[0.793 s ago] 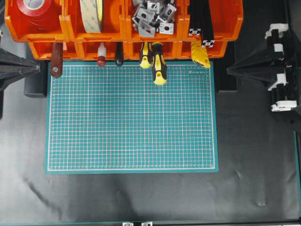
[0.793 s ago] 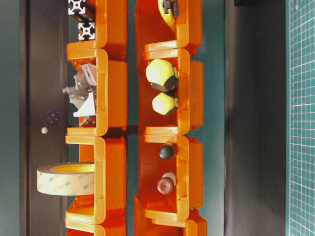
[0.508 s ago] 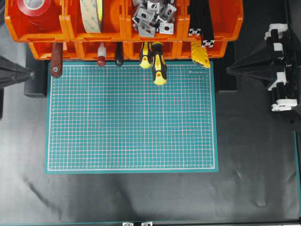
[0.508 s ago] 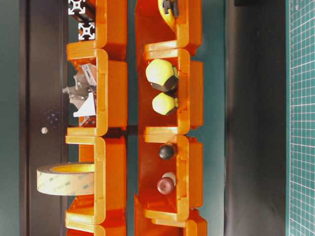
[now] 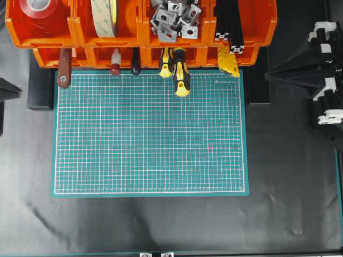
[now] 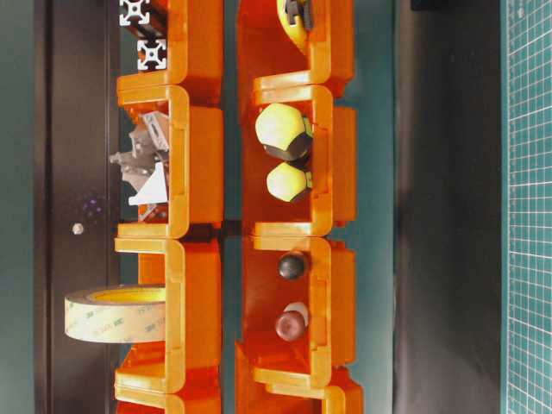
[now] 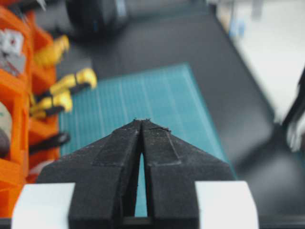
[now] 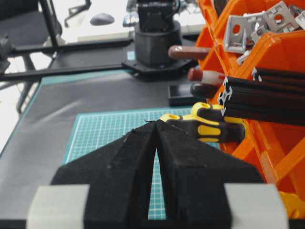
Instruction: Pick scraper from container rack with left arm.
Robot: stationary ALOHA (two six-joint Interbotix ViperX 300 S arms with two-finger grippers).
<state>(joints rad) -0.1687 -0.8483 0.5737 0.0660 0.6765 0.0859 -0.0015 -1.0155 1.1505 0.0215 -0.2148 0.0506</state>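
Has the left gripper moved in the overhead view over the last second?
Yes. The left gripper has drawn back toward the left edge, away from the green mat; only a bit of it shows now. The scraper lies untouched in the container rack.

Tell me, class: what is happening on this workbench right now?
Nothing is held yet. The scraper sits in the orange container rack, handle out over the green mat. The left gripper is shut and empty off the mat's left edge. The right gripper is shut too, parked on the opposite side.
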